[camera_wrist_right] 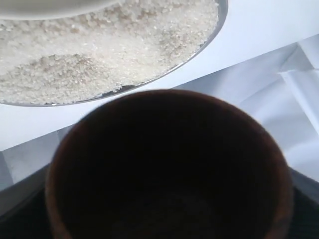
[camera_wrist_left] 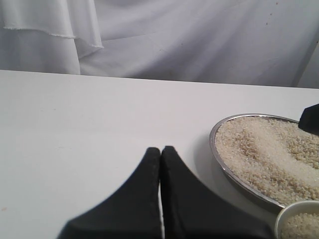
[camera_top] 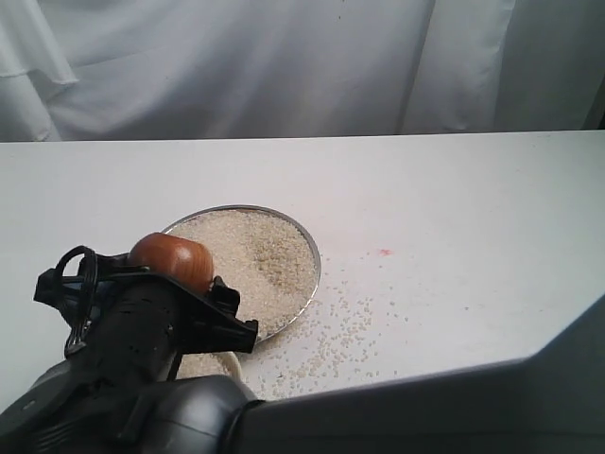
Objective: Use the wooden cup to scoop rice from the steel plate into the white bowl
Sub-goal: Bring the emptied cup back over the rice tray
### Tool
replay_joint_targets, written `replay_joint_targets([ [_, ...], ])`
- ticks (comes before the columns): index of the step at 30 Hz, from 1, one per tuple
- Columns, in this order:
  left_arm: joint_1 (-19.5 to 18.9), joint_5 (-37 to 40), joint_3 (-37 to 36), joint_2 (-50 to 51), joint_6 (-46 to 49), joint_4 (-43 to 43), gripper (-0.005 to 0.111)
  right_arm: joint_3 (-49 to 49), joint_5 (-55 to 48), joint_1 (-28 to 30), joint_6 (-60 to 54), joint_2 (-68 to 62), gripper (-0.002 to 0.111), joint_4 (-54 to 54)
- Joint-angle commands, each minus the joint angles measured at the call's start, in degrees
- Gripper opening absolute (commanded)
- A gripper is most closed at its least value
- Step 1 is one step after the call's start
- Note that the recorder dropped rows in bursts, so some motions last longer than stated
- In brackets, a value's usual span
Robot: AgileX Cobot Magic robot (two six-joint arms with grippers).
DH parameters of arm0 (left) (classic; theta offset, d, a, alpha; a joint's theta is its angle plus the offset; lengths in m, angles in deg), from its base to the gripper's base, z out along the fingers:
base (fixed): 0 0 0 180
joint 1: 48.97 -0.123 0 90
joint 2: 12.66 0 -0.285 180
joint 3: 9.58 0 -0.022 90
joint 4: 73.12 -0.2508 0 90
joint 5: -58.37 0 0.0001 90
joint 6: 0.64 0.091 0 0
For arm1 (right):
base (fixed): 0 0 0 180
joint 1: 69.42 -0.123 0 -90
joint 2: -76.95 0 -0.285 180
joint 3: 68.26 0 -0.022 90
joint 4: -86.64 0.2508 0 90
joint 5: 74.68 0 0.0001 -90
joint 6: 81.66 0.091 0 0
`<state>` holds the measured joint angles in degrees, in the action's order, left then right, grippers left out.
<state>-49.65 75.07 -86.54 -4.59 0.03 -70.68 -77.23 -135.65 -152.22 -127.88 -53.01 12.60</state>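
The steel plate [camera_top: 304, 238] lies left of the table's middle, full of rice [camera_top: 269, 260]. My right gripper [camera_top: 159, 284] reaches across and is shut on the wooden cup [camera_top: 171, 257], held over the plate's near left rim with its rounded outside facing up. In the right wrist view the cup [camera_wrist_right: 169, 164] fills the lower part of the picture and its inside is dark, with no grains showing. The white bowl [camera_top: 230, 360] sits just in front of the plate, mostly hidden under the arm, with rice in it [camera_wrist_left: 299, 226]. My left gripper [camera_wrist_left: 160, 149] is shut on nothing, above bare table left of the plate [camera_wrist_left: 217, 149].
Loose grains [camera_top: 331, 340] are scattered on the white table in front of and right of the plate. A small red mark [camera_top: 384, 253] lies further right. A white curtain [camera_top: 284, 66] hangs behind the table's far edge.
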Motion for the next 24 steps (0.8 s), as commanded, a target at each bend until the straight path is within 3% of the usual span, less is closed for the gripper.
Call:
replay_joint_targets([
  [1,0.09,-0.36,-0.26,-0.29,-0.18,0.04,0.000,0.39,1.25,0.86,2.33,2.05,0.000,3.21],
  [5,0.09,-0.36,-0.26,-0.29,-0.18,0.04,0.000,0.39,7.05,5.98,1.56,3.62,0.000,16.83],
  [8,0.09,-0.36,-0.26,-0.29,-0.18,0.04,0.000,0.39,10.51,11.12,1.67,4.07,0.000,20.68],
  [16,0.09,-0.36,-0.26,-0.29,-0.18,0.04,0.000,0.39,29.63,25.73,2.86,4.05,0.000,25.42],
  [24,0.09,-0.36,-0.26,-0.29,-0.18,0.04,0.000,-4.81,37.59,32.69,2.77,-0.91,0.000,26.82],
])
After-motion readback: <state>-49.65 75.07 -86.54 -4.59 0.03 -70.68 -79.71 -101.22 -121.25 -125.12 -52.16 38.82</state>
